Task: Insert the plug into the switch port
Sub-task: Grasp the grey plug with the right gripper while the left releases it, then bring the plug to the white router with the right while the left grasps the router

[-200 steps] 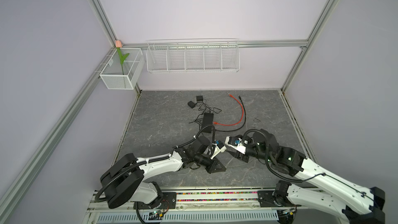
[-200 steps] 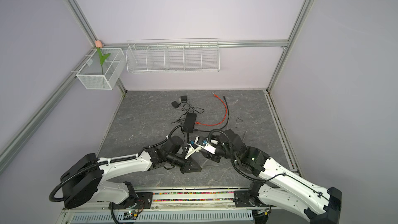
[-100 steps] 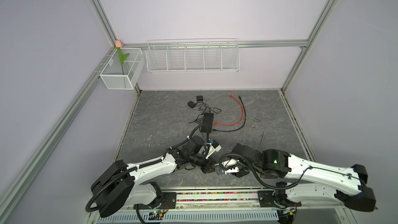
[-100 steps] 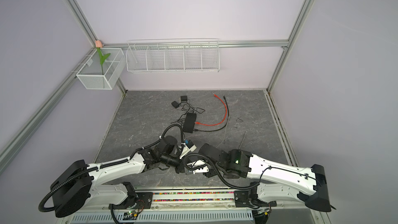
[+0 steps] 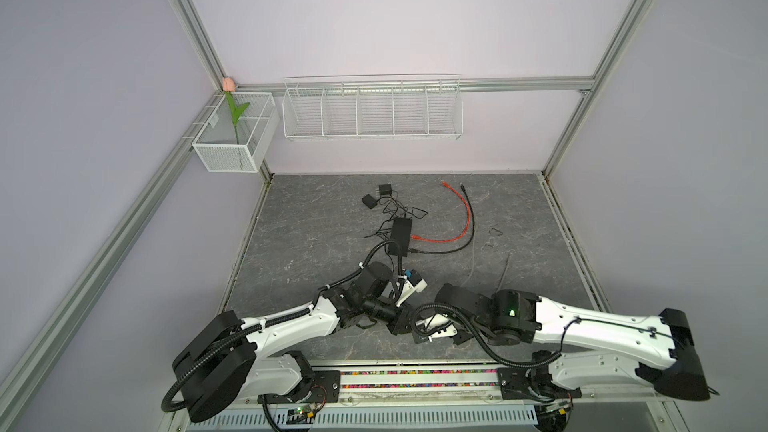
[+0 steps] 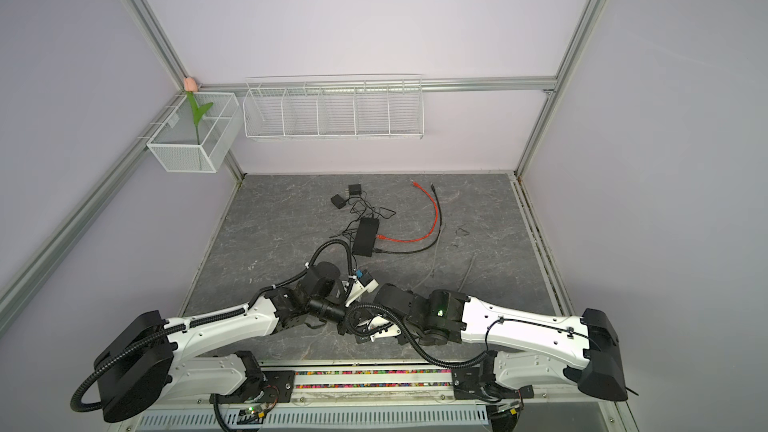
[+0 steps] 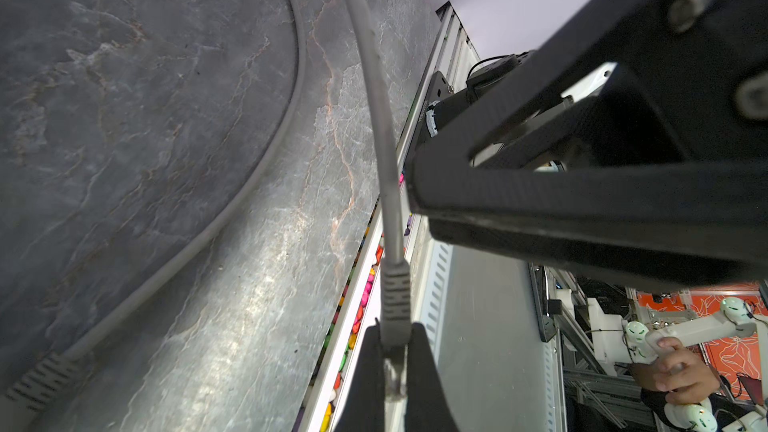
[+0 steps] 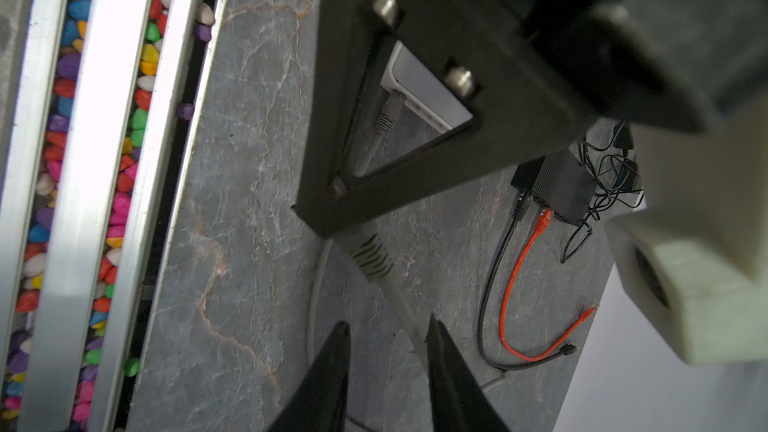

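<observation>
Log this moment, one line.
left gripper: shut on grey plug | right gripper: open around grey cable | insertion: not yet done

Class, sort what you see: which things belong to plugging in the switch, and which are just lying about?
Job: left gripper, grey plug, grey cable, right gripper, white switch.
Lying about: red cable, black cable, tulip, wire shelf.

1. Left arm (image 5: 291, 320): white shells, black joints, ribbed black hose (image 5: 212, 354) zip-tied along it behind the claw.
2. Right arm (image 5: 602, 326): same colours, with a green light (image 5: 512, 312) behind its claw.
3. Left gripper (image 7: 392, 340): black triangular fingers (image 8: 415, 193), silver screws (image 8: 459, 78) at their base.
</observation>
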You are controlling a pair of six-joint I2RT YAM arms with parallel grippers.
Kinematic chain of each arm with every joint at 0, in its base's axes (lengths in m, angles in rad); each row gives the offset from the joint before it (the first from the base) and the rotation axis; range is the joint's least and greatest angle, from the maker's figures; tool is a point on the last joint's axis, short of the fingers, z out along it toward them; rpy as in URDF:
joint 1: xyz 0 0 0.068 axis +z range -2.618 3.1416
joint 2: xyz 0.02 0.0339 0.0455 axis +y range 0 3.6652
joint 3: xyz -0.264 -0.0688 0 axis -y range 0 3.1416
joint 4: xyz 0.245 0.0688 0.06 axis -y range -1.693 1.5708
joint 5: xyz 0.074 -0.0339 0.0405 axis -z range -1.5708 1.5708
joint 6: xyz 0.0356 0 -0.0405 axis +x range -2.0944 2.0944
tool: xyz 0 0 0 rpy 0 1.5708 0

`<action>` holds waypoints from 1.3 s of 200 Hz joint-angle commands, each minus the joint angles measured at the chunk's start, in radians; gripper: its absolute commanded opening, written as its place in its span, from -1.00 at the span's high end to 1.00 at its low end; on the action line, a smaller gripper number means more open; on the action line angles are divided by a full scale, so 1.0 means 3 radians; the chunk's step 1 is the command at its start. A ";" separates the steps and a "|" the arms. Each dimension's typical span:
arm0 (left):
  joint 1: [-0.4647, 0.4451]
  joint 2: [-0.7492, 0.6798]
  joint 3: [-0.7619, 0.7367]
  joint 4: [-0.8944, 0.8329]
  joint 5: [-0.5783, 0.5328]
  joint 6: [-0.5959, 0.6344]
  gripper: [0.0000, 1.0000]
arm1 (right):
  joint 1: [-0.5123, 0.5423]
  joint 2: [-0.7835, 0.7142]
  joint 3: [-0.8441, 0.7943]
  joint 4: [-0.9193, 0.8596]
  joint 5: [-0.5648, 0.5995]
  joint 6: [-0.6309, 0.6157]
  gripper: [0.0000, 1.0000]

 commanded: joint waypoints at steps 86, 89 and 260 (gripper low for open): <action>0.0012 -0.0115 -0.0037 0.0123 0.0089 -0.0033 1.00 | 0.0027 0.0150 -0.0054 0.0104 -0.0040 -0.0012 0.48; 0.0014 -0.0116 -0.0041 0.0123 0.0091 -0.0033 1.00 | 0.0027 0.0158 -0.0052 0.0098 -0.0034 -0.0014 0.49; 0.0585 -0.1821 -0.0281 -0.0701 -0.2246 -0.0381 -0.19 | -0.0363 0.0576 0.0409 -0.0247 -0.0627 0.1148 0.85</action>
